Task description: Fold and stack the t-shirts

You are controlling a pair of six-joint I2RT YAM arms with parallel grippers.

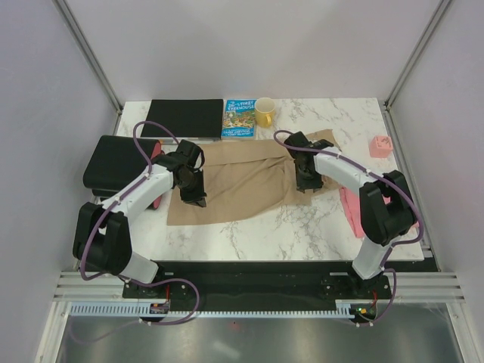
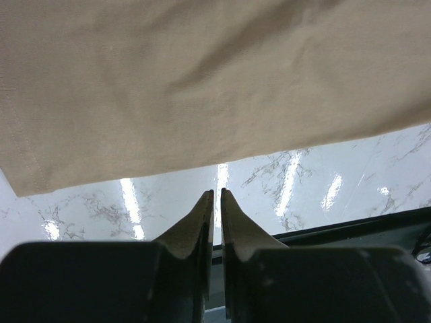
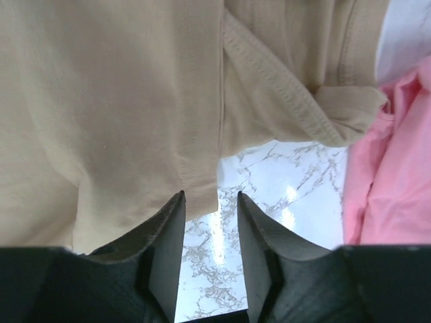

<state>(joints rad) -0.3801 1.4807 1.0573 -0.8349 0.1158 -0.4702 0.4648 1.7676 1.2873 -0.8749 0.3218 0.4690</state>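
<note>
Tan t-shirt partly folded at frame centre, stacking not begun.
The tan t-shirt (image 1: 242, 181) is lying creased across the worktop (image 1: 302, 234), its folding seemingly unfinished. The pink t-shirt (image 1: 350, 208) is sitting rumpled at right, mostly hiding under the right arm. The left end effector (image 2: 215, 196) is hovering pressed together on nothing, and the right end effector (image 3: 210, 198) is hovering spread at the tan edge.

Marble table (image 1: 302, 234), tan t-shirt (image 1: 242, 185) spread mid-table, pink t-shirt (image 1: 352, 208) at right; book (image 1: 239, 119), yellow mug (image 1: 265, 112) behind

A lab test cell: plain white panels (image 1: 227, 45) on aluminium framing (image 1: 85, 53) enclose a marble-topped table (image 1: 318, 227).
</note>
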